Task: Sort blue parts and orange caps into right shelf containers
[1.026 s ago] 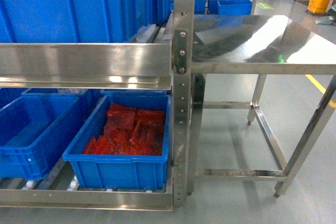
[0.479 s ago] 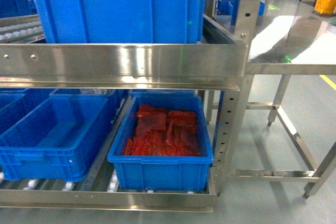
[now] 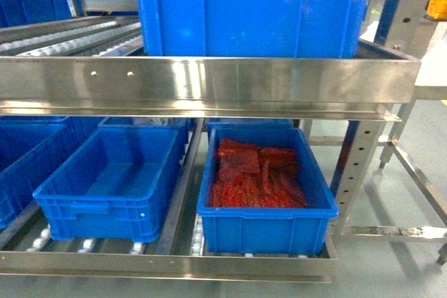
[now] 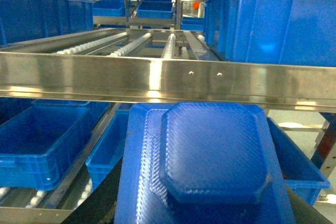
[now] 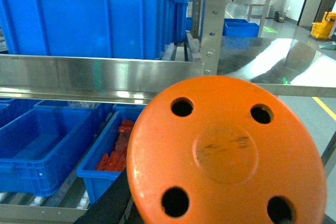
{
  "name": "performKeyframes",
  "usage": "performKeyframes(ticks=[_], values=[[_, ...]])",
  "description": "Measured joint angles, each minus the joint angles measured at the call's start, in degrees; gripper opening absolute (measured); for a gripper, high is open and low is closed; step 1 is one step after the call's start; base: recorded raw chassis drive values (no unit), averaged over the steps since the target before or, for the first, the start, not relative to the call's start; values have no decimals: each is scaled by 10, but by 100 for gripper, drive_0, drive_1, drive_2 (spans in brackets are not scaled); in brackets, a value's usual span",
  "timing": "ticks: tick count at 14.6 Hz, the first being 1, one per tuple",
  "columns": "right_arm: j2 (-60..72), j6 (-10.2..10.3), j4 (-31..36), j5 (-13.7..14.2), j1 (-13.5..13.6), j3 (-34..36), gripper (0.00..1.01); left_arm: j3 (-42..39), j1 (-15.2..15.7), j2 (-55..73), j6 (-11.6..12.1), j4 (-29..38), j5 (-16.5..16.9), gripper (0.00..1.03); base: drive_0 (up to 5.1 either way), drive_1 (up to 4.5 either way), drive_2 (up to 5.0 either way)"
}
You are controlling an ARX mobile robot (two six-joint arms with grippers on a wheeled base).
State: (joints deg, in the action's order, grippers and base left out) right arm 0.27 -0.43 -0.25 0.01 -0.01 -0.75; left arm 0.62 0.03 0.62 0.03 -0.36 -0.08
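A blue part point(image 4: 210, 156), a textured square piece with a raised octagonal face, fills the lower left wrist view; my left gripper point(image 4: 202, 219) holds it, jaws hidden behind it. An orange cap point(image 5: 226, 153), a round disc with several holes, fills the right wrist view, held by my right gripper point(image 5: 220, 219), with only a dark finger point(image 5: 105, 203) showing. On the lower shelf stand right shelf containers: a blue crate point(image 3: 265, 232) full of red-orange pieces point(image 3: 255, 176) and an empty blue crate point(image 3: 91, 214) to its left. Neither gripper shows in the head view.
A steel shelf rail point(image 3: 209, 78) crosses in front at mid height, with a large blue crate point(image 3: 251, 8) on the upper roller level. A perforated steel upright point(image 3: 356, 165) stands right of the filled crate. More blue crates point(image 3: 21, 151) sit far left.
The head view has swung left: the filled crate and shelf upright have slid right in the picture, the steel side table has mostly left the view, and the empty crate now shows fully.
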Motion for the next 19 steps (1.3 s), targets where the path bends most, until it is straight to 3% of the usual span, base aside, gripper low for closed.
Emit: performKeyframes(ticks=[19], values=[[0,0,1,0,0,0,45,0,0,0,0,0,0,43,-510,236,236]])
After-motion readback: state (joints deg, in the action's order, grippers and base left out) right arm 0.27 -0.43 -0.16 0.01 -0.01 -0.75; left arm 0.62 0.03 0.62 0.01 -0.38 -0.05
